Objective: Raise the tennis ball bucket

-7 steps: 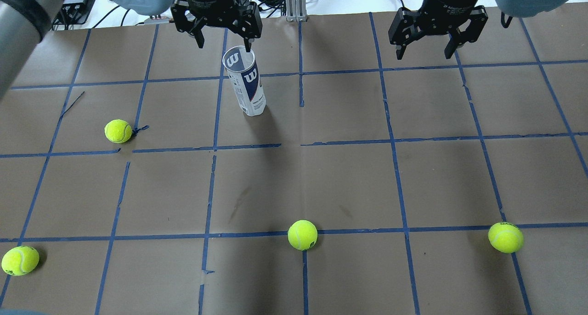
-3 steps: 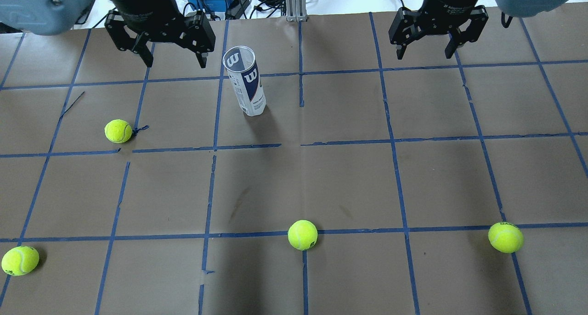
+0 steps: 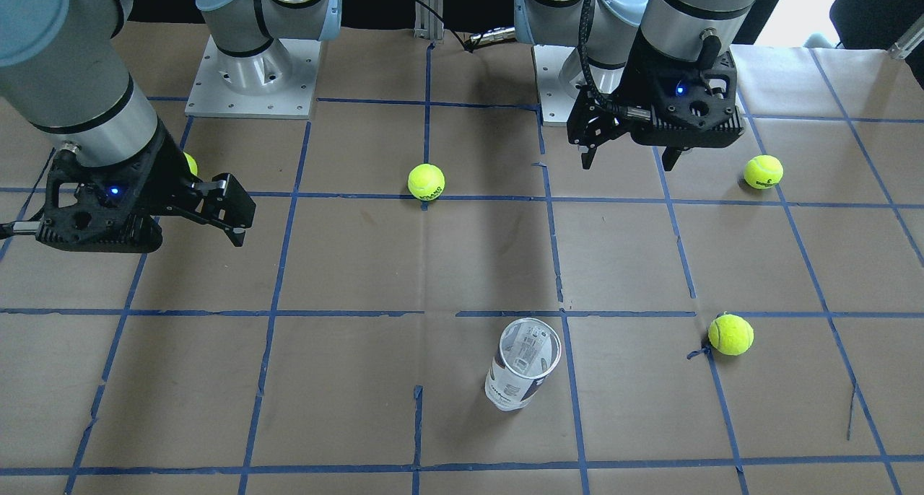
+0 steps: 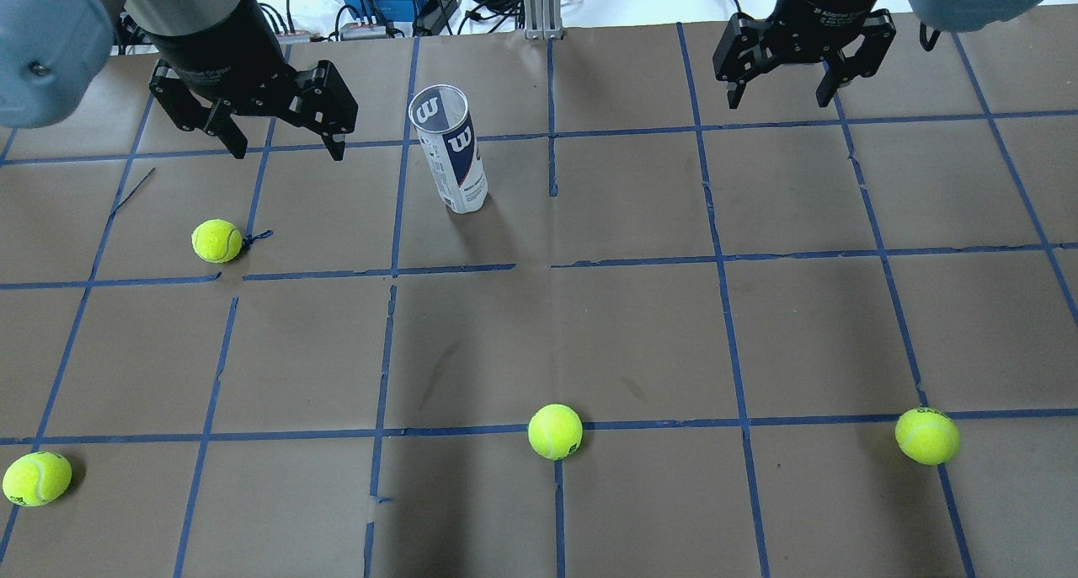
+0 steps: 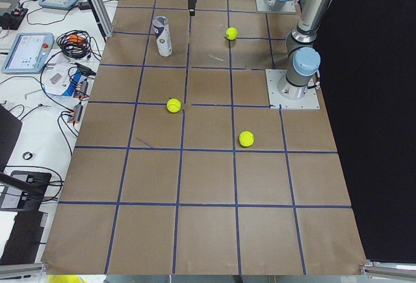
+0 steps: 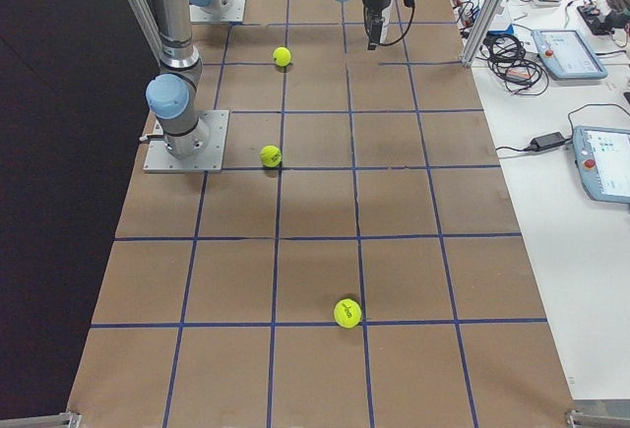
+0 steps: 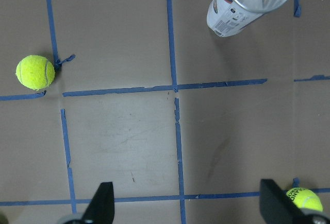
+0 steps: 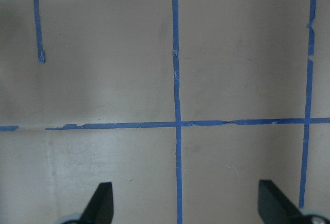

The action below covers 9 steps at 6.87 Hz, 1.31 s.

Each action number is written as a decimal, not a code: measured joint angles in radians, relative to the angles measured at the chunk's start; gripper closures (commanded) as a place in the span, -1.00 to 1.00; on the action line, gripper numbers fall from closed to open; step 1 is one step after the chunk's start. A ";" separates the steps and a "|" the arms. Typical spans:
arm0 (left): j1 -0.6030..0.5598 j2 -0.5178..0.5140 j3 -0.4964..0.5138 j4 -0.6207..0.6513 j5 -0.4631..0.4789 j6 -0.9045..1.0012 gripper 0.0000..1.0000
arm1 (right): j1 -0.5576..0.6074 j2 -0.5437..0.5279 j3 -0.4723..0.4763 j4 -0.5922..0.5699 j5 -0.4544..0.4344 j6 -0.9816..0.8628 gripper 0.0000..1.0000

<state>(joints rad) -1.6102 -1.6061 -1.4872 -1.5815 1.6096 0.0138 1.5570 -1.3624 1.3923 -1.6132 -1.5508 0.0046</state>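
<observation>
The tennis ball bucket (image 4: 450, 148) is a clear tube with a white and navy label. It stands upright and open-topped on the brown paper, at the far middle-left. It also shows in the front view (image 3: 523, 365) and at the top right of the left wrist view (image 7: 247, 2). My left gripper (image 4: 286, 147) is open and empty. It hangs above the table to the left of the bucket, apart from it, and shows in the front view (image 3: 626, 164) too. My right gripper (image 4: 776, 102) is open and empty at the far right.
Several yellow-green tennis balls lie on the taped grid: one left of the bucket (image 4: 216, 240), one at the near middle (image 4: 555, 431), one at the near right (image 4: 927, 436), one at the near left (image 4: 36, 478). Cables and devices lie beyond the far edge (image 4: 404, 5).
My left gripper has moved left, from right above the bucket's rim to a spot well clear of it, staying open. The bucket and the right arm have not moved.
</observation>
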 measured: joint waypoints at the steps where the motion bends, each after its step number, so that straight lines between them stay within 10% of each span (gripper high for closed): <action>1: 0.002 0.005 -0.014 0.028 -0.006 0.005 -1.00 | 0.000 0.000 0.000 0.000 0.000 0.000 -1.00; 9: 0.003 0.001 -0.007 0.078 -0.037 0.009 -1.00 | 0.000 0.000 0.000 0.000 0.005 0.006 -1.00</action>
<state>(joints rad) -1.6072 -1.6046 -1.4942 -1.5037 1.5724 0.0230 1.5571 -1.3622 1.3920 -1.6134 -1.5463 0.0107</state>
